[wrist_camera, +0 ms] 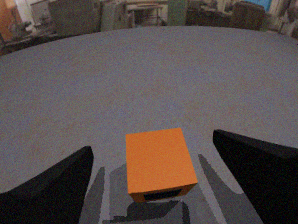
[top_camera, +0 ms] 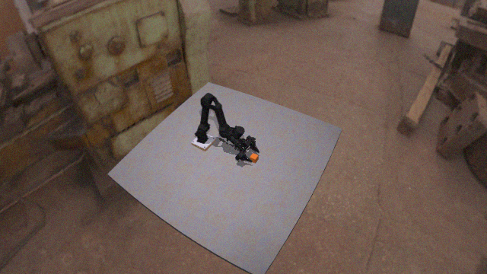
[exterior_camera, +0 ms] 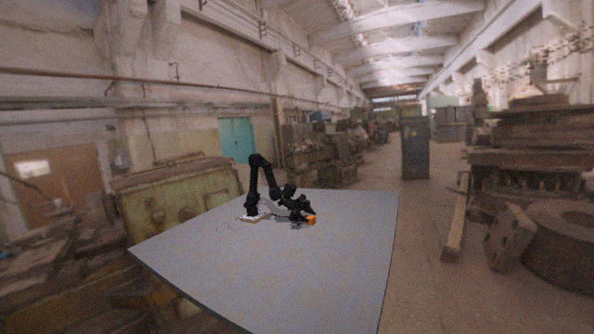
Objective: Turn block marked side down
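Observation:
The orange block [top_camera: 254, 157] [exterior_camera: 311, 221] [wrist_camera: 159, 162] rests on the grey table [top_camera: 213, 198] [exterior_camera: 278, 269] [wrist_camera: 75, 95]. In the wrist view its upper face is plain orange. The dark marked patch [wrist_camera: 162, 195] shows on its near side, towards the arm, strongly foreshortened. My gripper [top_camera: 254, 155] [exterior_camera: 311, 217] [wrist_camera: 154, 144] is open wide and low at the table. Its fingers stand to the left and right of the block in the wrist view, with a gap on each side. The block's underside and far side are hidden.
The arm's white base plate [top_camera: 203, 143] [exterior_camera: 252, 217] stands on the table behind the gripper. The shadows of the arm and fingers lie on the table near the block. Old machinery [top_camera: 125, 68] [exterior_camera: 178, 199] stands beyond the table's edge.

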Robot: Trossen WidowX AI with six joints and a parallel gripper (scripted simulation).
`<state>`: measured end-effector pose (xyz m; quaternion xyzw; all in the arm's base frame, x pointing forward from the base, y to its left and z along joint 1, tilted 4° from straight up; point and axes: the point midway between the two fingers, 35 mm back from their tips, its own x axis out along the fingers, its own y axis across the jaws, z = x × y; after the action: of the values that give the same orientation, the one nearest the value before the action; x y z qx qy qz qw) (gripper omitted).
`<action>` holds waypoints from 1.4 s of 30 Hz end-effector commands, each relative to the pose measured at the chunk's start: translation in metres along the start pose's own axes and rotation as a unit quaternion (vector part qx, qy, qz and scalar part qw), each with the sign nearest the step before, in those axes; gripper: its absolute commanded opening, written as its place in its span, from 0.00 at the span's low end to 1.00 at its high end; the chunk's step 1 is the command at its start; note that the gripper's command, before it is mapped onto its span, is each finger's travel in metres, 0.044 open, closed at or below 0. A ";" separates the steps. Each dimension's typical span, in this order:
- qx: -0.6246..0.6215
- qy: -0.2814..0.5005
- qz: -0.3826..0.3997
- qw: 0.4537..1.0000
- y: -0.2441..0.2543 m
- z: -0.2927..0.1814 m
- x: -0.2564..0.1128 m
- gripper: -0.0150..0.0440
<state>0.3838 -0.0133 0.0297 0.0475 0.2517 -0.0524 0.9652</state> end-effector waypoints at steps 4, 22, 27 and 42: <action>0.002 -0.002 -0.002 1.000 0.000 0.001 0.000 1.00; 0.003 0.235 -0.001 0.972 -0.001 0.047 -0.049 1.00; 0.003 0.235 -0.001 0.972 -0.001 0.047 -0.049 1.00; -0.002 0.415 -0.002 0.910 0.000 0.079 -0.027 1.00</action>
<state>0.3930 -0.0194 0.1079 0.0624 0.6016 -0.0350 0.7956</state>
